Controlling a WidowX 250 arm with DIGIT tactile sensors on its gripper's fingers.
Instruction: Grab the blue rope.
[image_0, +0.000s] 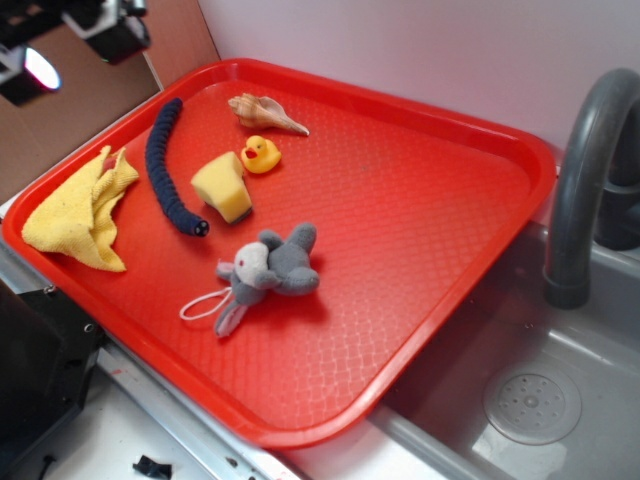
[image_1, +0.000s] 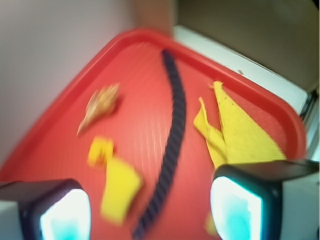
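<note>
The thick, navy-blue, ribbed braided rope (image_0: 166, 168) lies in a gentle curve on the left side of the red textured plastic tray (image_0: 420, 260), between the crumpled yellow cloth (image_0: 82, 212) and the yellow sponge wedge (image_0: 223, 187). It looks light, soft and floppy, so its ends would likely sag when lifted; the ribbing should give good grip, and the middle of its length seems the best hold. In the wrist view the gripper (image_1: 150, 205) hovers above it, fingers (image_1: 239, 204) spread wide and empty, the rope running between them
</note>
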